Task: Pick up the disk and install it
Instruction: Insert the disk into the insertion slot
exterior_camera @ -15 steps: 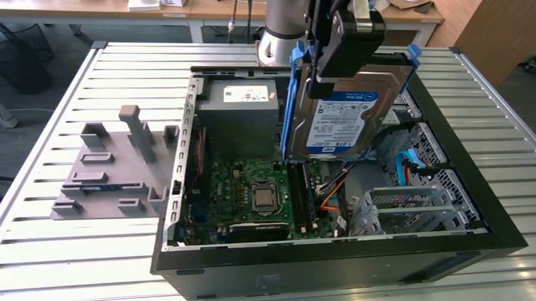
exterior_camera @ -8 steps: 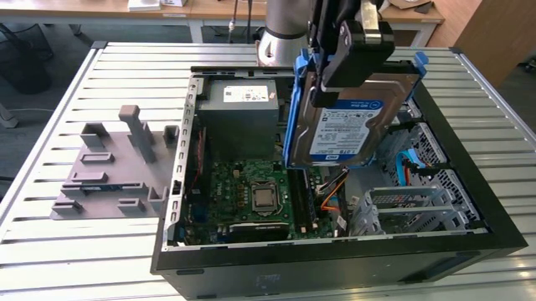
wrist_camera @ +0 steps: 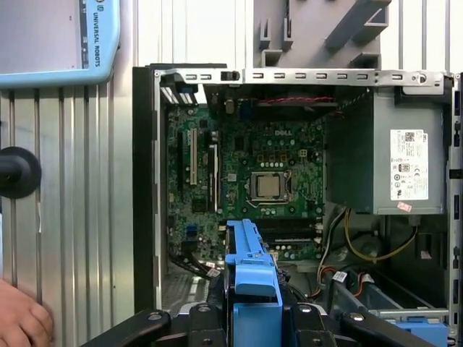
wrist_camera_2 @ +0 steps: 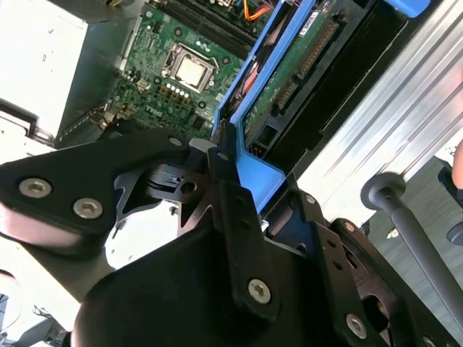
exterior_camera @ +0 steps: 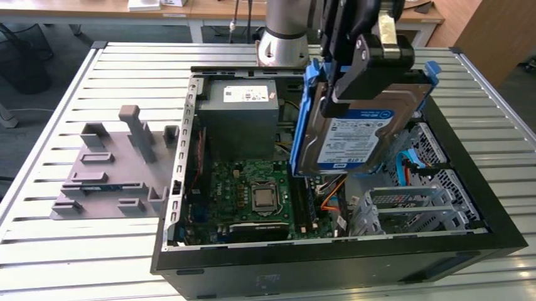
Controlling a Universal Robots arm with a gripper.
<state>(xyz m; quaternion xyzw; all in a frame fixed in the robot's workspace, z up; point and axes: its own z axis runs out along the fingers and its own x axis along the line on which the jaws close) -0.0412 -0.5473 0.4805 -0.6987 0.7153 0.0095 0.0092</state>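
Note:
The disk (exterior_camera: 358,135), silver-grey with a white-and-blue label and a blue plastic bracket, hangs tilted above the open computer case (exterior_camera: 335,266), over its side at the exterior view's right. My gripper (exterior_camera: 356,78) is shut on the disk's upper end from above. In the second wrist view the black fingers (wrist_camera_2: 224,163) clamp the blue bracket (wrist_camera_2: 253,177), and the green motherboard shows past it. The first wrist view shows the bracket (wrist_camera: 253,278) sticking out past the gripper (wrist_camera: 253,322) over the motherboard (wrist_camera: 260,173).
Inside the case are a grey power supply box (exterior_camera: 238,116), the motherboard (exterior_camera: 255,188) and a metal drive cage (exterior_camera: 410,207). A grey fixture (exterior_camera: 113,169) stands on the slatted table at the exterior view's left. A person's hand (wrist_camera: 22,322) rests near the case.

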